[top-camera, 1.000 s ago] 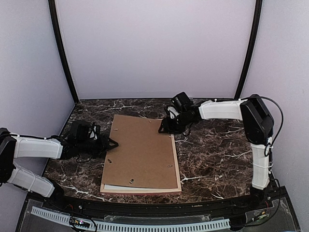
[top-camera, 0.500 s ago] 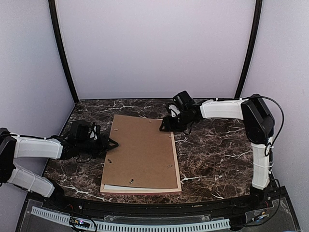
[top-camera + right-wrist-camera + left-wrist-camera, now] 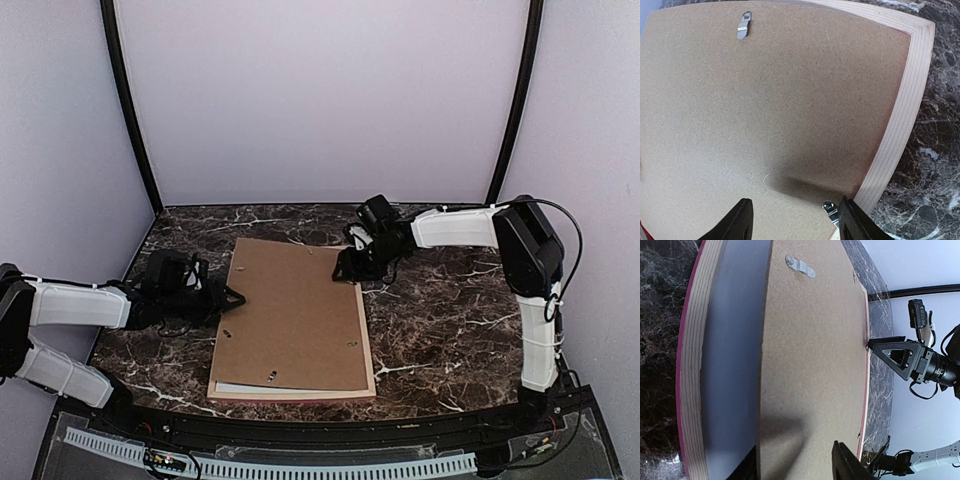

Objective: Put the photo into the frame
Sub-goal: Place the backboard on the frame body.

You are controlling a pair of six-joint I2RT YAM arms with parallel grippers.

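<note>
The frame (image 3: 369,352) lies face down on the marble table, its pale wood rails showing (image 3: 690,365) (image 3: 905,100). A brown backing board (image 3: 295,315) (image 3: 815,340) (image 3: 765,90) covers it, its left edge raised above a pale grey-blue sheet (image 3: 732,365). The photo is hidden. My left gripper (image 3: 232,297) (image 3: 797,465) is open astride the board's left edge, one finger on either side of that edge. My right gripper (image 3: 345,270) (image 3: 796,222) is open over the board's far right corner, and it also shows in the left wrist view (image 3: 900,357).
Small metal clips sit on the board (image 3: 801,266) (image 3: 743,25), one by the right gripper's finger (image 3: 830,210). Dark marble (image 3: 450,320) surrounds the frame. Pale walls and two black posts (image 3: 130,110) close in the back.
The right gripper has come down slightly at the board's far corner and its jaws have widened a little. The left arm and the board have not moved.
</note>
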